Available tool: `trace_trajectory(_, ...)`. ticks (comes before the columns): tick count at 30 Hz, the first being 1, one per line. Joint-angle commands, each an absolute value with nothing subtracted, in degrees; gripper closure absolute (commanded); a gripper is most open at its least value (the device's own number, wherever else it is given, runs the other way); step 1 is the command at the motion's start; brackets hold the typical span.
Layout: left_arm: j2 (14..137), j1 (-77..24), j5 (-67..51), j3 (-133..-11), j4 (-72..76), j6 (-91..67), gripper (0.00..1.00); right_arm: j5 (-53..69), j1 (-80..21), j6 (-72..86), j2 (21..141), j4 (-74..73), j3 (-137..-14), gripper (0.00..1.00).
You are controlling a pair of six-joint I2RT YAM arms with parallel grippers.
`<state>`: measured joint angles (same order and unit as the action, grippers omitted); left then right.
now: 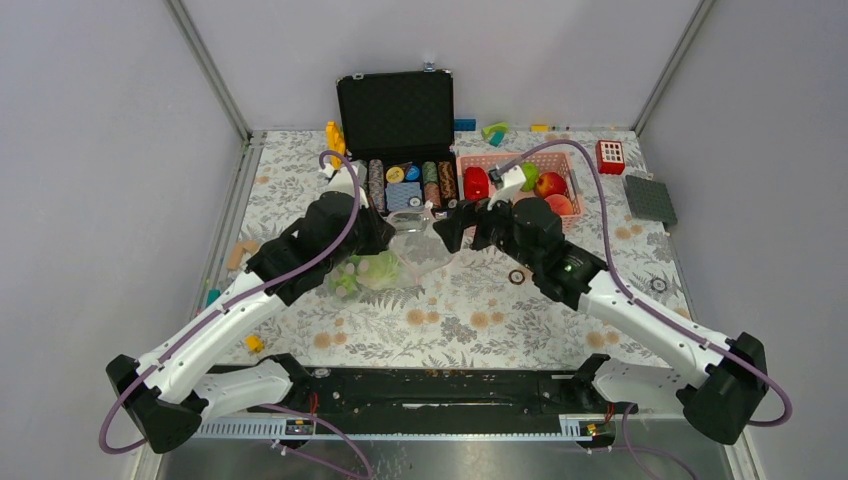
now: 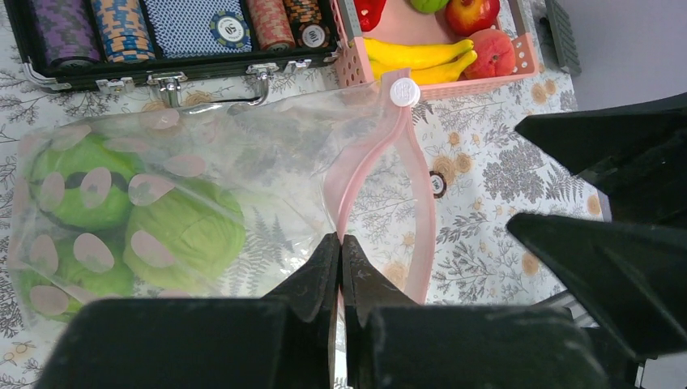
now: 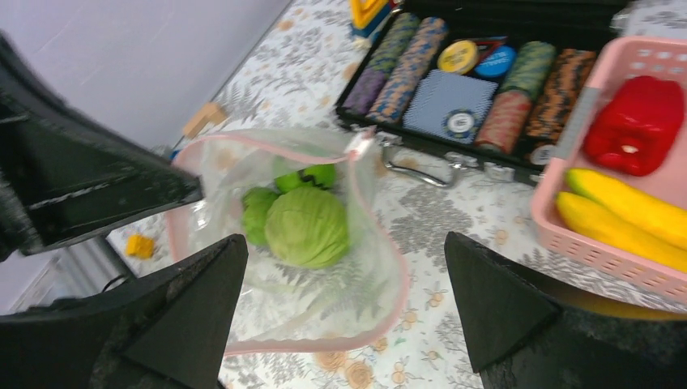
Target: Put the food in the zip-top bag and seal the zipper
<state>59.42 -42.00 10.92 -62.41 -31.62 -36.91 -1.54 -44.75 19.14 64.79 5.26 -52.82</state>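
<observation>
The zip-top bag lies mid-table with its mouth open and several green cabbages inside, also in the right wrist view. My left gripper is shut on the pink zipper strip at the bag's mouth, which has a white slider. My right gripper is open and empty, just above the bag's open mouth. The red pepper, bananas, a red apple and a peach lie in the pink basket.
An open black poker chip case stands behind the bag, next to the basket. A red toy block and a grey plate are at the back right. Loose chips and a yellow block lie on the cloth.
</observation>
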Motion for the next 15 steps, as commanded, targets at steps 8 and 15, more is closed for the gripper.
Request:
trace_trajectory(8, 59.41, -41.81, 13.33, -62.38, -29.64, -34.96, 1.0, -7.8, -29.15, 29.88, 71.0, 2.31, -55.51, 0.0)
trace_trajectory(15, 60.26, -41.78, 14.22, -62.39, -30.16, -34.48, 1.0, -7.15, -22.26, 36.83, 86.98, -1.44, -65.4, 0.0)
